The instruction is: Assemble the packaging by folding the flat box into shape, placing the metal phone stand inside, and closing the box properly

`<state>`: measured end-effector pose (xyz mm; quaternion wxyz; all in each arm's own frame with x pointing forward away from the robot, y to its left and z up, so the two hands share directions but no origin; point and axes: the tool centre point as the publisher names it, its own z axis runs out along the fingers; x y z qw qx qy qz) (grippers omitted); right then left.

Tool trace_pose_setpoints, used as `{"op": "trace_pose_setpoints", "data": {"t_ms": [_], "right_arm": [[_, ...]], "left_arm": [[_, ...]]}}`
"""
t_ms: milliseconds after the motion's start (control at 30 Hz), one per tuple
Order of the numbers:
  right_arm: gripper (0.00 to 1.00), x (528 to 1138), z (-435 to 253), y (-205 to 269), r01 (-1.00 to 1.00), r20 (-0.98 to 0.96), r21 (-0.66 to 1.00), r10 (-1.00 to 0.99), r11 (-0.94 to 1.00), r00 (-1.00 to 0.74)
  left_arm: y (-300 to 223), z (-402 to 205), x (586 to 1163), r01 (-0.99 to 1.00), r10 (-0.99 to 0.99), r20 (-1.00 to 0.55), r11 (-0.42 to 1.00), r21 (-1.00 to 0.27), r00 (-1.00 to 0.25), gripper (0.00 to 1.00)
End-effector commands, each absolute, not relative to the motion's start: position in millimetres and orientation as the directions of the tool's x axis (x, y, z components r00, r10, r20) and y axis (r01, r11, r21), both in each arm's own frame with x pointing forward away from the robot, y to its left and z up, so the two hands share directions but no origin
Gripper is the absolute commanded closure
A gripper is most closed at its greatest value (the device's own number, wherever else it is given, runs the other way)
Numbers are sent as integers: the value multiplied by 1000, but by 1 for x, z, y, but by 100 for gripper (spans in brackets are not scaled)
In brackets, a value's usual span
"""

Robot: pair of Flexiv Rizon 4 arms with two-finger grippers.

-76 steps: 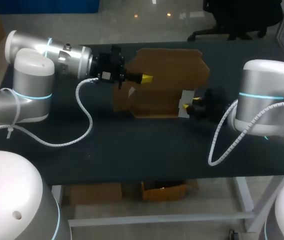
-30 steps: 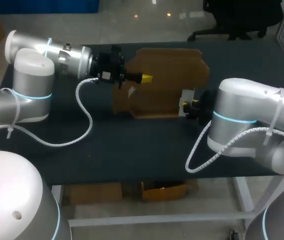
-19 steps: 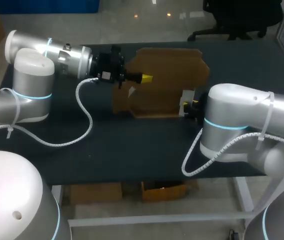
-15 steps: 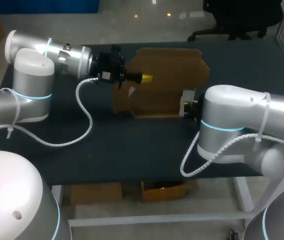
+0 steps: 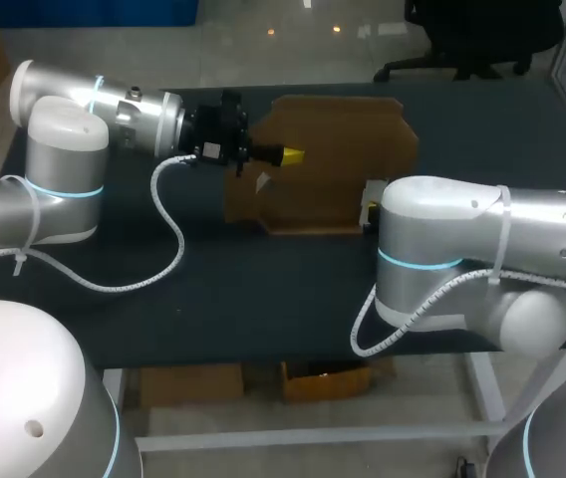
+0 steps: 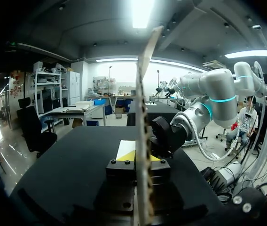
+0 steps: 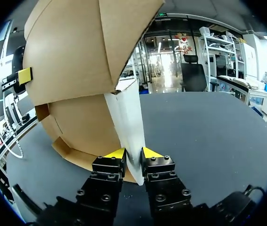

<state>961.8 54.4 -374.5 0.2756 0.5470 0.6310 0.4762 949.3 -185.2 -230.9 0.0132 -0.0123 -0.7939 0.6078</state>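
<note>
Both left pincer [image 6: 141, 157] and right pincer [image 7: 133, 153] clamp corrugated brown box [image 5: 338, 164].

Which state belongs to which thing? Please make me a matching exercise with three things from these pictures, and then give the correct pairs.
Things:
1. left pincer
2. right pincer
3. table

States:
A. black on top
B. shut on a white flap
C. shut on a brown cardboard panel seen edge-on

Pairs: 1-C, 2-B, 3-A
</note>
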Motion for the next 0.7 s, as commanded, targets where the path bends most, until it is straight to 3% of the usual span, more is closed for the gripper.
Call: {"op": "trace_pose_setpoints", "data": {"t_ms": [33, 467, 700], "right_arm": [[84, 963, -374, 61, 430, 138, 901, 977, -55, -163], [83, 960, -374, 57, 444, 140, 892, 986, -83, -96], [87, 960, -374, 57, 448, 142, 890, 986, -87, -91]], "left_arm": [[-186, -234, 949, 3, 36, 6, 262, -965, -999, 100], [-186, -234, 949, 3, 36, 6, 262, -965, -999, 100], [-186, -234, 949, 3, 36, 6, 262, -965, -999, 100]]}}
